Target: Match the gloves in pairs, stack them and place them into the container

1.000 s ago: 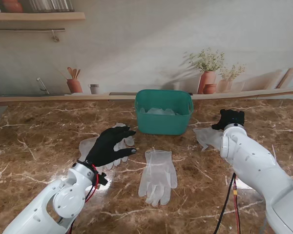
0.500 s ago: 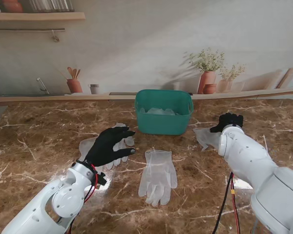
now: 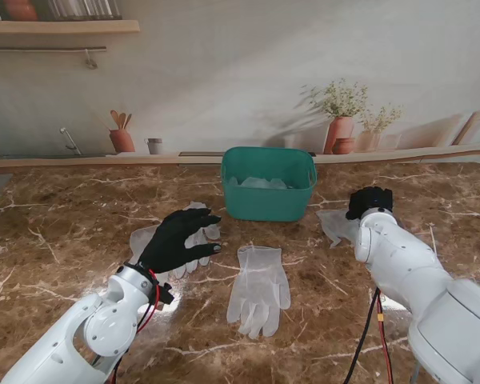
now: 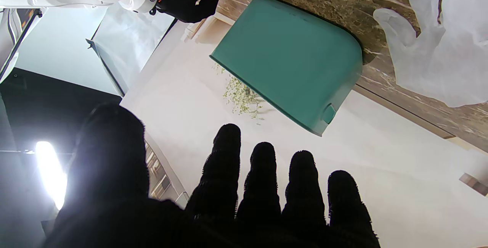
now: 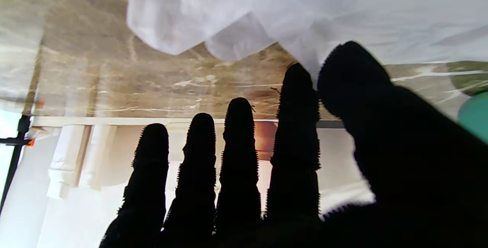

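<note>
Two robot hands work a marble bench w/ clear gloves scattered round a green container [image 3: 269, 194]. The right robot hand [image 3: 370, 200], just right of the container, has thumb and forefinger closing on the edge of a clear glove [image 3: 336, 225]; in the right wrist view the film [image 5: 305, 15] runs into the gap between thumb [image 5: 354, 76] and forefinger, other fingers straight. The left robot hand [image 3: 176, 240], left of and nearer to me than the container, rests fingers spread over a second clear glove [image 3: 194, 232], gripping nothing. A third glove [image 3: 258, 286] lies flat on the bench, nearer to me than the container, betw. the two arms. Something pale already sits inside the container; can't tell what.

Step in hand, by the look of it: right side picking its glove to carry toward a partner for stacking. To do it well: get the pinch tight, lift enough that the limp film clears the bench w/o dragging or folding, approach the mate cuff-to-cuff, and lay it down flat and aligned before release. Thin film may cling or slip, so slow, steady motion seems best.
</note>
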You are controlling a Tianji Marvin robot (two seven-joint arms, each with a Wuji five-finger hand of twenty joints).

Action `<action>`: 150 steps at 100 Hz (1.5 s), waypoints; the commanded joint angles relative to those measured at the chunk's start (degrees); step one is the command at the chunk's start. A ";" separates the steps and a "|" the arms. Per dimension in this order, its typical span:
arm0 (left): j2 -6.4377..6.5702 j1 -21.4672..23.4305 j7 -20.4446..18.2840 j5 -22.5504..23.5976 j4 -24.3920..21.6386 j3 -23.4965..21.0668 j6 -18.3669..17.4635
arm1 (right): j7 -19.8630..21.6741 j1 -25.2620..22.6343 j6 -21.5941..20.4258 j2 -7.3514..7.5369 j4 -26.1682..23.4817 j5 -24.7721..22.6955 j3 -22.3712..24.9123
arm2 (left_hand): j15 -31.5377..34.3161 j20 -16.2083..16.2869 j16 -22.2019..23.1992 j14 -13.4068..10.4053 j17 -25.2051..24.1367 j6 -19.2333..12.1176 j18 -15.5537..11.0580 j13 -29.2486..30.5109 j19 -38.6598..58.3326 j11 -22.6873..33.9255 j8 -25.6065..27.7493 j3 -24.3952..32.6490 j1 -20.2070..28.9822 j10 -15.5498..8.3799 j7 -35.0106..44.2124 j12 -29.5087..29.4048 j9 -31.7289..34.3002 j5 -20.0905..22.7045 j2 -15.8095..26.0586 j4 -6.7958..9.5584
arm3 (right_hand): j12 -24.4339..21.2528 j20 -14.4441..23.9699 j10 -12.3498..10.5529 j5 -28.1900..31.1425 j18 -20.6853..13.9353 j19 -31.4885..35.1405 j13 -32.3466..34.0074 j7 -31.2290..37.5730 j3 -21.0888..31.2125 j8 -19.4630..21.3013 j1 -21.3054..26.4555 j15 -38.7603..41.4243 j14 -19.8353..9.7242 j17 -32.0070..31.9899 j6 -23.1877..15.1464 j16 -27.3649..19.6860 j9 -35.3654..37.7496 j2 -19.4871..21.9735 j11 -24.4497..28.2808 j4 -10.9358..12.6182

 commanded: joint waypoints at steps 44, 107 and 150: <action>0.12 0.54 -0.11 -0.49 -0.28 -0.25 -0.59 | -9.38 -6.18 -8.39 1.15 -6.04 -2.46 10.80 | -2.30 -0.80 -0.55 -2.93 -0.45 -0.72 -2.01 -2.15 -2.69 -1.32 0.25 -1.39 1.13 -1.69 0.26 -0.59 -0.38 1.48 2.16 1.66 | -2.52 4.96 -2.95 -2.12 -1.22 6.62 16.49 -3.68 13.38 33.41 -1.99 -3.43 -1.89 7.28 -6.10 -4.11 16.68 2.02 -3.93 1.65; -0.05 0.72 1.01 -0.35 -0.02 -0.01 -1.65 | -11.80 -28.74 -9.70 2.35 -41.37 -4.43 36.88 | -2.62 -0.58 -0.71 -3.04 -0.68 -0.72 -1.47 -2.12 -3.67 -1.62 0.18 -1.51 1.17 -1.63 0.11 -0.76 -0.28 1.46 2.69 1.64 | -8.63 -6.16 -3.24 2.56 6.81 35.12 54.95 -0.34 17.01 26.77 -0.81 12.31 2.98 43.54 -4.69 -4.34 48.15 -4.01 4.15 0.54; -0.33 -0.93 -2.40 -7.22 0.74 2.03 -0.80 | -4.93 -46.79 -10.25 1.97 -68.95 5.10 44.93 | -2.49 0.23 -0.59 -2.50 -0.63 1.65 -1.21 -2.19 -3.34 -1.14 -0.26 -1.28 3.52 -0.64 -0.88 -0.48 -0.17 0.03 -2.06 1.69 | -9.00 -6.61 -2.17 2.23 8.16 36.02 54.64 -0.43 15.94 25.44 -0.46 12.59 4.49 42.53 -2.34 -5.15 47.96 -3.54 4.40 0.61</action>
